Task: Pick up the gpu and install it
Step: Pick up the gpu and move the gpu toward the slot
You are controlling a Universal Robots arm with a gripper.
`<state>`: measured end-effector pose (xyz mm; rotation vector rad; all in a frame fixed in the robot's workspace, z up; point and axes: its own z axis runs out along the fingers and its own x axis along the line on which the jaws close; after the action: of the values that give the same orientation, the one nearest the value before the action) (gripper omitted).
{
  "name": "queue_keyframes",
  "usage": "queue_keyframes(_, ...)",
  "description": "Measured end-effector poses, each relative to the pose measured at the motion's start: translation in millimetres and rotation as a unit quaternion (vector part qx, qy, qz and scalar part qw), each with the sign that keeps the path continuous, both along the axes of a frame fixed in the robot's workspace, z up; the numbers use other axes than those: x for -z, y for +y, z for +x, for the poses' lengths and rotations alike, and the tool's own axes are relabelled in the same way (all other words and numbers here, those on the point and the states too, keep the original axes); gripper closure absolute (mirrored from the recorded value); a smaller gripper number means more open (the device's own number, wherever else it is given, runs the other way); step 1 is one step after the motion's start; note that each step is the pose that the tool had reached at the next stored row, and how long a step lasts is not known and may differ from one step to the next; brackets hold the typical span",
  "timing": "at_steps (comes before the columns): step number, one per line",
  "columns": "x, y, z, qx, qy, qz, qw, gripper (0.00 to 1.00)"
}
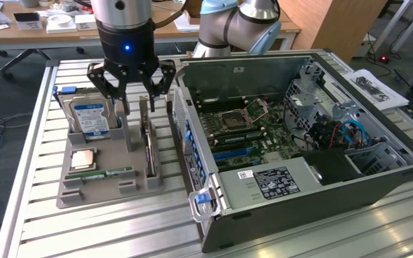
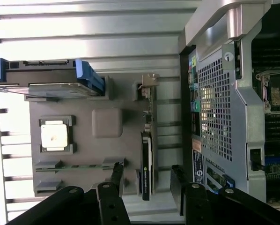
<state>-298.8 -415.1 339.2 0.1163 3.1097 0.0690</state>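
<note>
On the grey tray (image 1: 95, 198) sit one gpu (image 1: 149, 148), one hard drive (image 1: 90, 119), one processor (image 1: 83, 159), one RAM stick (image 1: 109, 173); above it one gripper (image 1: 135, 97), jaws apart, empty

The tray (image 1: 95, 192) looks matt grey plastic, the table (image 1: 84, 231) ribbed shiny metal, the gpu (image 1: 149, 146) dark.

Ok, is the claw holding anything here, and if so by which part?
Nothing is held. The claw is open above the gpu, which stands on edge in its slot in the grey tray.
</note>
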Motion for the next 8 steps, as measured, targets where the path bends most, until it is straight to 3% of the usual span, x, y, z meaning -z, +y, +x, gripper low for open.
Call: queue_keyframes(8,9.9,0.1,0.0,0.0,0.0,0.0,1.0,0.47)
